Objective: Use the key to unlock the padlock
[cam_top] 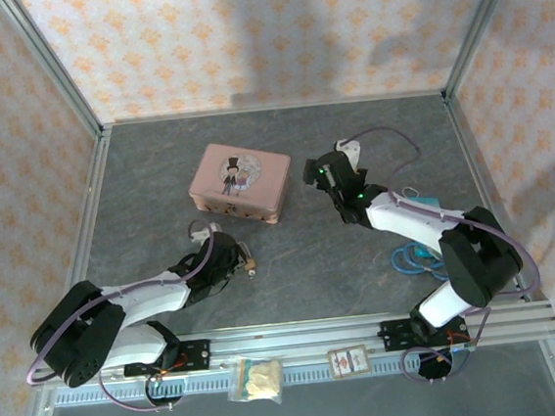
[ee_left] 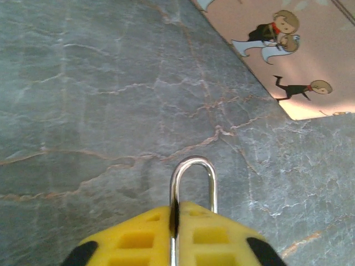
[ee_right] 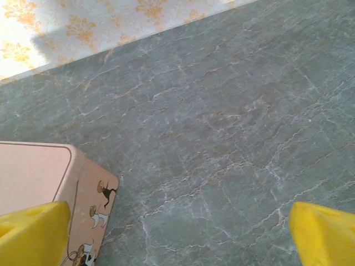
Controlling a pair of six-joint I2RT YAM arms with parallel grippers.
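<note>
The padlock's thin silvery shackle [ee_left: 193,162] sticks out ahead of my left gripper [ee_left: 175,213], whose yellow fingers [ee_left: 138,233] are pressed together on one leg of it. From above, the small brass padlock [cam_top: 250,264] sits at the tip of the left gripper [cam_top: 237,260], low over the grey table. The key is hidden from me. My right gripper [cam_top: 319,172] hangs just right of the pink tin [cam_top: 241,182], jaws spread wide with nothing between them [ee_right: 177,238].
The pink tin [ee_left: 288,50] with its top-hatted figure lies beyond the left gripper, and its corner [ee_right: 83,188] is beside the right gripper's left finger. A blue cable [cam_top: 415,254] lies by the right arm. A small bag [cam_top: 257,379] and a card [cam_top: 349,361] rest on the front rail.
</note>
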